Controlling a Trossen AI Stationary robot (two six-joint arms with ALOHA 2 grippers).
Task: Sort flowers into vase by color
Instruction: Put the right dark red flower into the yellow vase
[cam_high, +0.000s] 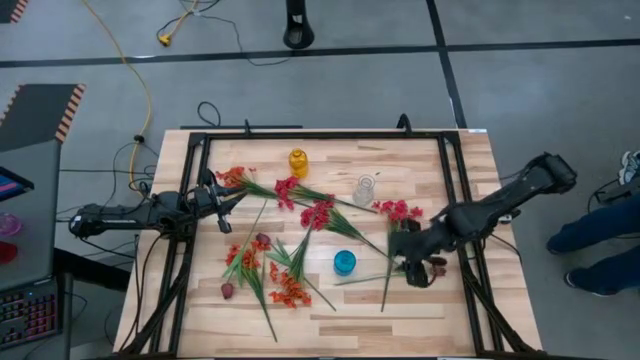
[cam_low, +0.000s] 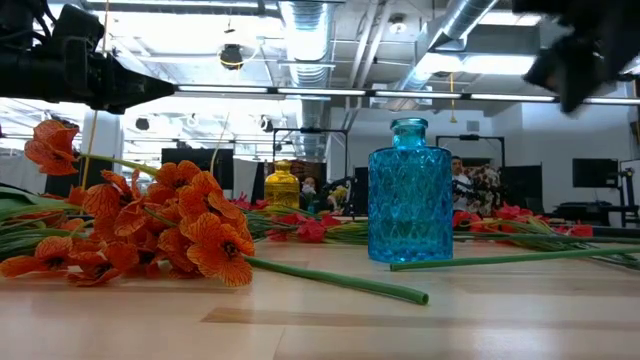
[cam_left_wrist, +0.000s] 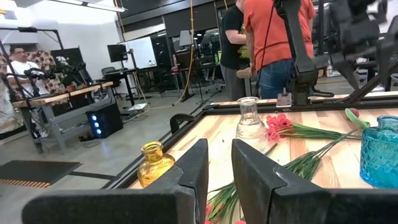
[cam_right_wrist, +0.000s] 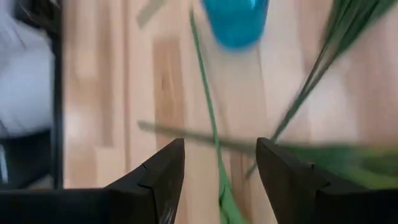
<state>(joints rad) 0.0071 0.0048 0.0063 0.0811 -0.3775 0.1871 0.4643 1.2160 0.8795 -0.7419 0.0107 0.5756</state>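
Flowers: artificial sprays on long green stems, lying loose across the middle of the wooden table (cam_high: 330, 310), none standing in a vase. Orange blooms (cam_low: 190, 230): papery clustered petals, one bunch at about 7 o'clock from the table's centre, another spray's orange-red head at 10 o'clock beside the left gripper (cam_high: 222, 192). Crimson-pink blooms (cam_high: 318, 213): two clusters near the centre, a third (cam_high: 398, 210) at 3 o'clock, its stem running toward the near edge. Maroon buds (cam_high: 227, 290): small, dark, tulip-shaped, one at 8 o'clock near the table's left edge, one at 4 o'clock by the right arm. Vases: blue vase (cam_low: 410, 190), faceted glass, upright, just toward 5 o'clock from the centre, stems lying beside it; amber vase (cam_high: 298, 162), upright at 11 o'clock; clear vase (cam_high: 364, 189), upright at 1 o'clock. Left gripper: high over the table's left side, fingers (cam_left_wrist: 193, 177) drawn near together with a narrow gap, nothing seen between them. Right gripper (cam_right_wrist: 221, 168): at 4 o'clock, pointing down over a green stem (cam_right_wrist: 208, 112) that lies well below its spread fingers, fingers not touching it as far as can be told. Beyond the table: people standing in the room.
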